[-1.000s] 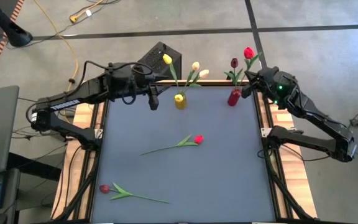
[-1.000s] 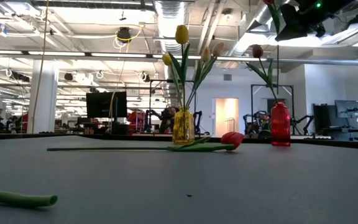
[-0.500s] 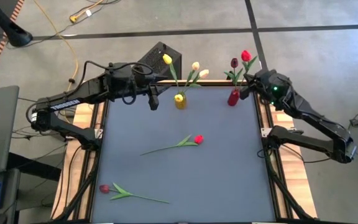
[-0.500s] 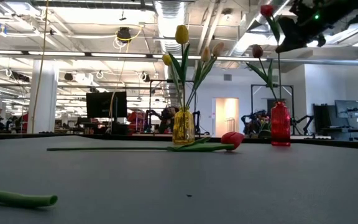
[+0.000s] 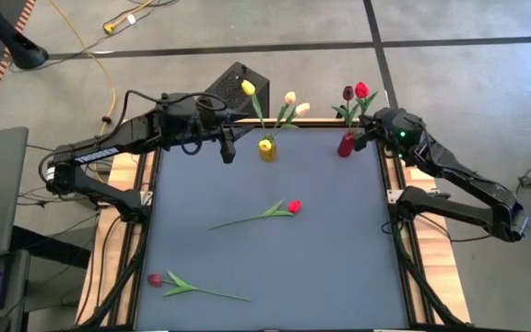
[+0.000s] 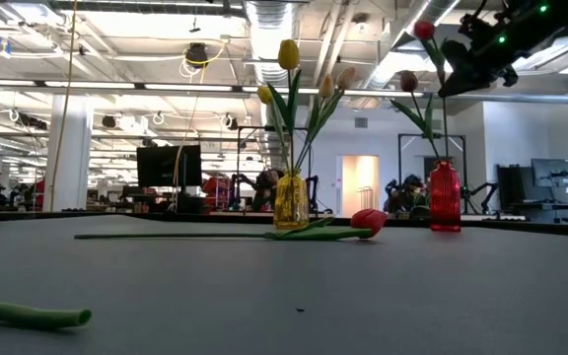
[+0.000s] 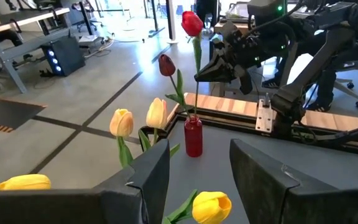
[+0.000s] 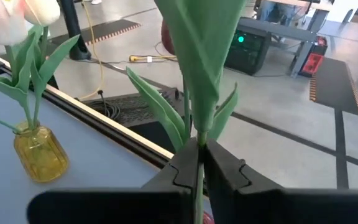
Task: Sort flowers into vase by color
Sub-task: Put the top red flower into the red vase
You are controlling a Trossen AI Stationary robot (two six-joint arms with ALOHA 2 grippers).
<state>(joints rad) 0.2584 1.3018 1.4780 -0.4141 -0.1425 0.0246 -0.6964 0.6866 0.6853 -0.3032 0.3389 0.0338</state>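
Though high view hides grip, right gripper apparently pinches red tulip stem.

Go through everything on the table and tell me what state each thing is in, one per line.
Red vase: upright, holding a dark red tulip.
Bright red tulip: upright over the red vase, stem pinched in the right claw.
Yellow vase: upright, holding yellow and cream tulips.
Red tulip: lying flat mid-table.
Dark red tulip near the front edge: lying flat.
Left claw: open, empty, hovering beside the yellow vase.
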